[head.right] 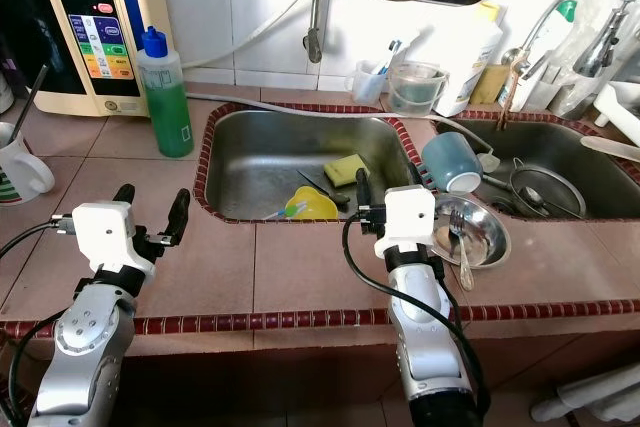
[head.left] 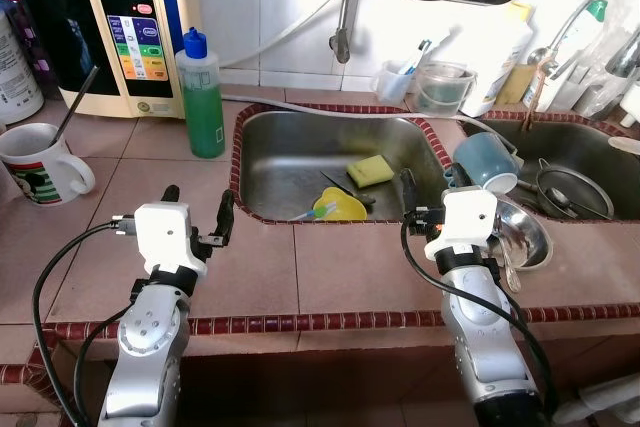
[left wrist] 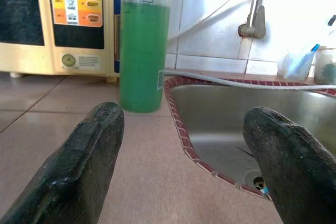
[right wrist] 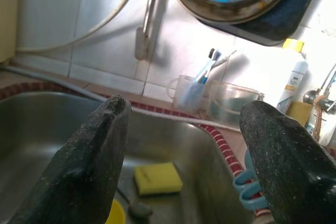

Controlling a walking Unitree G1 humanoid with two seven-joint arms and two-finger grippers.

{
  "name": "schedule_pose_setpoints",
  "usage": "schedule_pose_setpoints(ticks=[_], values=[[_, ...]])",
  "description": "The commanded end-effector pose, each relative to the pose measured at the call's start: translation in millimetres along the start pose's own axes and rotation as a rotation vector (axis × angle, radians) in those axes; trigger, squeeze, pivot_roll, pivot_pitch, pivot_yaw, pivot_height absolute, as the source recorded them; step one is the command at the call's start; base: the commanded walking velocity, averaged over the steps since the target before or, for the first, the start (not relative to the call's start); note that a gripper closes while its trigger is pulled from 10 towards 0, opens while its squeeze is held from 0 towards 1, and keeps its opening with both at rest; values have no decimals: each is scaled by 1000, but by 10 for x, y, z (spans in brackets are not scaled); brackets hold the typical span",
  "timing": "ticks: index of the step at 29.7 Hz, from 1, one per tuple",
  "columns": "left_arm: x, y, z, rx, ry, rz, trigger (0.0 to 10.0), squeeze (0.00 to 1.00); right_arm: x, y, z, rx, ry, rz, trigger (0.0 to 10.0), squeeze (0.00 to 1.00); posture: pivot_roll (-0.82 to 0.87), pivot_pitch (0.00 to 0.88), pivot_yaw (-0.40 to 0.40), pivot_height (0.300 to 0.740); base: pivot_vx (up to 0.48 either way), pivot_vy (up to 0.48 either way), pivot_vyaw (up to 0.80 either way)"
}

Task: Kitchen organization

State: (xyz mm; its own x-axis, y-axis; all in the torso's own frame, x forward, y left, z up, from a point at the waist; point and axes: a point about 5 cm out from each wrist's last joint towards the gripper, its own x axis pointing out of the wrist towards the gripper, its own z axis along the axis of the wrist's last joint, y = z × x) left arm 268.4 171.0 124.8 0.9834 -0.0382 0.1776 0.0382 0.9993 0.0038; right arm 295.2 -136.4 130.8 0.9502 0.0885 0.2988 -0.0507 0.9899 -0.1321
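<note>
Your left gripper (head.left: 200, 209) is spread above the counter at lower left, your right gripper (right wrist: 184, 145) spread over the sink (head.left: 290, 152). Mid-frame, the yellow sponge (right wrist: 157, 178) lies in it. Head views add the green bottle (head.left: 202, 97) and a "LeveLuk" unit (head.left: 125, 22).

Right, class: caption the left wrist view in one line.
Open left gripper hovers over the counter, facing a green bottle beside the sink.

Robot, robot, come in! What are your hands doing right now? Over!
Left gripper open over the counter, empty. Right gripper open at the sink edge, empty. Sponge and yellow cup lie in the sink. Nothing blocking.
</note>
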Motion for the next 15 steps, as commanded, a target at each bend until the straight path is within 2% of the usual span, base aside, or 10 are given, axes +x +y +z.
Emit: schedule_pose_setpoints(ticks=[1, 5, 7, 13, 14, 15], values=[[-18, -39, 29, -12, -7, -8, 10000, 0, -21, 0, 25, -4, 1, -11, 10000, 0, -81, 0, -55, 740, 0, 0, 0], [-44, -66, 42, -10, -2, -14, 10000, 0, -64, 48, 43, -1, 8, -12, 10000, 0, -81, 0, -55, 740, 0, 0, 0], [-25, -97, 61, -31, -13, -40, 10000, 0, -52, 69, 53, -4, 6, -9, 10000, 0, -97, 0, -56, 740, 0, 0, 0], [18, -145, 75, -24, -20, -71, 10000, 0, -32, 81, 72, -9, 8, -15, 10000, 0, -102, 0, -50, 740, 0, 0, 0], [21, -149, 77, -19, -20, -76, 10000, 0, -30, 81, 72, -8, 8, -15, 10000, 0, -103, 0, -51, 740, 0, 0, 0], [33, -152, 85, 30, -18, -96, 10000, 0, -24, 81, 75, -9, 8, -15, 10000, 0, -104, 0, -48, 740, 0, 0, 0]])
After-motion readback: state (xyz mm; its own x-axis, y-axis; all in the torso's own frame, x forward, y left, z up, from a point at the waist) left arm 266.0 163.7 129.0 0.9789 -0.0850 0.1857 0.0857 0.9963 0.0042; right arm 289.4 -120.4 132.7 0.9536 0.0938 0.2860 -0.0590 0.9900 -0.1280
